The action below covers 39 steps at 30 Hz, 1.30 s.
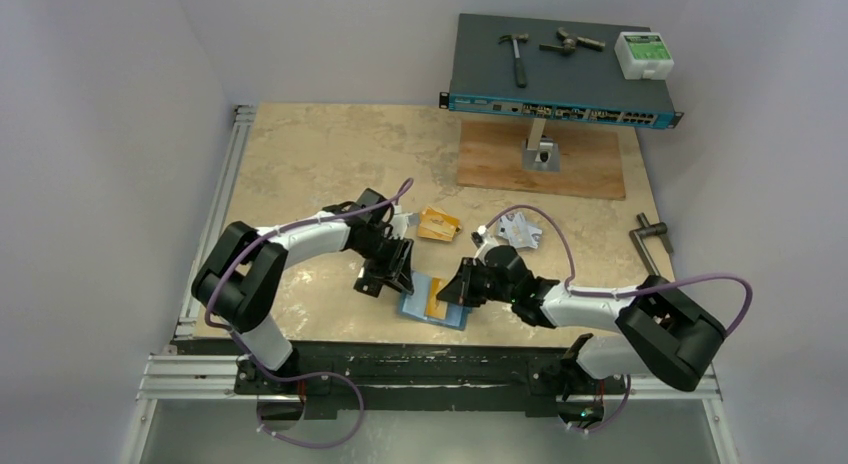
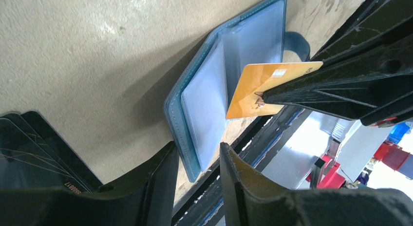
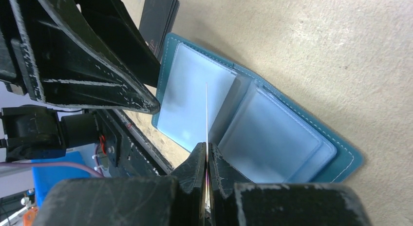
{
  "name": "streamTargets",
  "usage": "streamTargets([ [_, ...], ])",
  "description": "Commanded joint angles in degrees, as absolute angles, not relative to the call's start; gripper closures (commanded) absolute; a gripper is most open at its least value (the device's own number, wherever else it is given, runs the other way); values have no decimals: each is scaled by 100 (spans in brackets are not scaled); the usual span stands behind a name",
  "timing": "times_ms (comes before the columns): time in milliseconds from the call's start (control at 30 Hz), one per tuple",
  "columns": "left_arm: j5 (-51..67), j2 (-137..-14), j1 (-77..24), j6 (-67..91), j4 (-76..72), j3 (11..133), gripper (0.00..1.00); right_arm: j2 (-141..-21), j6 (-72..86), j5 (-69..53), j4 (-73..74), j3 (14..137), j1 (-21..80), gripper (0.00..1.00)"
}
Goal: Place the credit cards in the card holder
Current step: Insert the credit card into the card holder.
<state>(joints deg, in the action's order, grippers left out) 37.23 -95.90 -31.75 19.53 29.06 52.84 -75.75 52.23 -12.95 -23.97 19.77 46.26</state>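
While pinching card (image 2: 265, 87), right pincer (image 3: 207, 158) — angled down

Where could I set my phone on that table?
The far left corner, between the side rail and the wooden board, is bare. So is the strip between the white cards and the metal handle. Crowded: the middle, around the blue wallet.

Teal card holder (image 1: 416, 308) lying open, orange card (image 1: 441, 300) over it, left tool (image 1: 388, 276), right tool (image 1: 458, 285) flanking

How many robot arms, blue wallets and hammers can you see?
Robot arms: 2, the left arm and the right arm
Blue wallet: 1
Hammers: 2
Total: 5
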Motion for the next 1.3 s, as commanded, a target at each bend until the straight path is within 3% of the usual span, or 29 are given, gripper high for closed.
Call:
streamTargets([
  [0,3908,-9641,-3165,1995,2725,5519,65,-7408,5282,-1162,-2449,1871,4573,100],
  [667,4102,-10085,-3178,2192,2390,5589,61,-7378,5315,-1264,-2634,1532,4387,100],
  [933,4493,-10215,-3185,2355,2084,5533,65,-7625,5468,-1323,-3065,1395,4381,100],
  [1167,4724,-10210,-3175,2373,1849,5387,85,-7642,5641,-1366,-3315,1274,4346,100],
  [1233,4743,-10211,-3170,2374,1841,5410,100,-7611,5723,-1406,-3433,1186,4292,100],
  [1267,4764,-10220,-3158,2366,1845,5420,100,-7573,5775,-1422,-3502,1126,4264,100],
])
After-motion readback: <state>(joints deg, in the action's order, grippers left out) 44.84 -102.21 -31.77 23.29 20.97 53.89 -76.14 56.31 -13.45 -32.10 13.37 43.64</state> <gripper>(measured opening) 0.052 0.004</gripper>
